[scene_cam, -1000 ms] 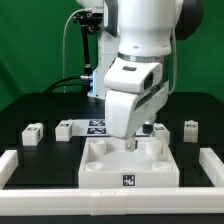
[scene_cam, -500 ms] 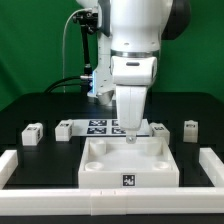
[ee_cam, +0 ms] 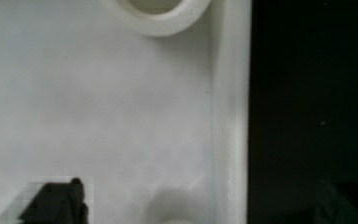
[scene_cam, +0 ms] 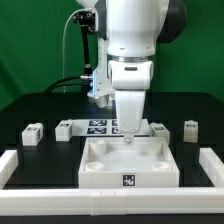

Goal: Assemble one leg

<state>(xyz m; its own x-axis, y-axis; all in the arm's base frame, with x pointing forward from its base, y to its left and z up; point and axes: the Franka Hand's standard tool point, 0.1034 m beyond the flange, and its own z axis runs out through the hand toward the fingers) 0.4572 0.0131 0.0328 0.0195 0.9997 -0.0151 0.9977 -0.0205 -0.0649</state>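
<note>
Several small white legs with tags stand on the black table behind the white tabletop panel: two toward the exterior view's left, one at its right, and one just beside the arm. My gripper points straight down over the panel's far edge. In the wrist view the gripper is open and empty. One dark finger is over the white panel, and the other is over the dark table past the panel's edge. A round corner socket shows there.
The marker board lies behind the panel, partly hidden by the arm. Low white rails stand at the exterior view's left, right and front. A green backdrop and cables are behind.
The wrist has turned about its upright axis, with the gripper staying over the panel's far edge. In the last half second it has barely moved.
</note>
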